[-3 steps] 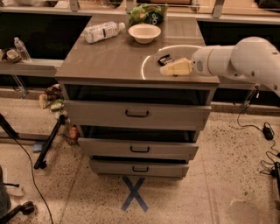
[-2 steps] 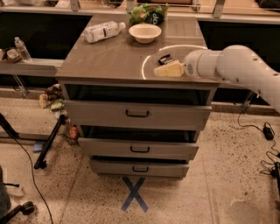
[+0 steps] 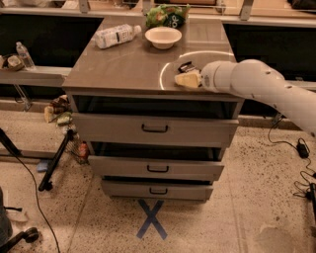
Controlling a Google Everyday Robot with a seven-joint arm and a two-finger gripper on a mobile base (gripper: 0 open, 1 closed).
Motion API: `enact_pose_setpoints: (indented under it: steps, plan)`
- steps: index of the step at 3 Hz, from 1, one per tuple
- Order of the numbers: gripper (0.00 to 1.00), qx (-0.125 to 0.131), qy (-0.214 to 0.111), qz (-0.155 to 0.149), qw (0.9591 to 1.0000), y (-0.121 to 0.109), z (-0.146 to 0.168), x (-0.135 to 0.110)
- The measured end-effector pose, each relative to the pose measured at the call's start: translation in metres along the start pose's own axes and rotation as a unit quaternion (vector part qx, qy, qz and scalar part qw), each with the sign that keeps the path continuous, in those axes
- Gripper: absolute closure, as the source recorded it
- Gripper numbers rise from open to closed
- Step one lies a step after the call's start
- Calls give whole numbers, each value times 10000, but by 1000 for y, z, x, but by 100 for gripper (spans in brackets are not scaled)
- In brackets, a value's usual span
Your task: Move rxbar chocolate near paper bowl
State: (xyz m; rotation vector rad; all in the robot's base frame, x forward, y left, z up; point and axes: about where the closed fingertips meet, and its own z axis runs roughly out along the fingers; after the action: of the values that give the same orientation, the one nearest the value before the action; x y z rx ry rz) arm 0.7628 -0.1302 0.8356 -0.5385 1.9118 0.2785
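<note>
Bench (image 3: 123, 69) with three drawers (image 3: 155, 129) below it fills the middle of the camera view, and the white arm (image 3: 256, 84) reaches onto its top from 3 o'clock. Along the far edge, at 12 o'clock, lies a green chip bag (image 3: 167, 15), with a clear bottle (image 3: 116, 35) on its side at about 10 o'clock and the paper bowl (image 3: 163, 36) just in front of the bag, upright and apparently empty. The gripper (image 3: 187, 80) sits low over the bench top near its front right edge, at roughly 4 o'clock; whether it is open or closed cannot be told, but it does not yet have hold of anything. The rxbar chocolate (image 3: 186, 65) shows as a small dark shape right at the gripper's 12 o'clock side, partly hidden by it and well apart from the bowl, which lies toward 11 o'clock from the bar. By its looks the bar should be light, flat and fairly stiff, with a slick wrapper that could slide on the smooth top, so it is probably best pinched across its narrow width near the middle, low against the bench
</note>
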Motion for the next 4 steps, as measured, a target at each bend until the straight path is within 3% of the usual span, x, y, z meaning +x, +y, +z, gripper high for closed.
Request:
enact_pose_setpoints:
  steps: [2,3,4]
  plan:
    - [65,33,-197,1,9998,-2,19,-11]
    - [96,87,-497,-29,9987,-8,35,-36]
    - [100,188,-724,-48,9972,-14,44,-56]
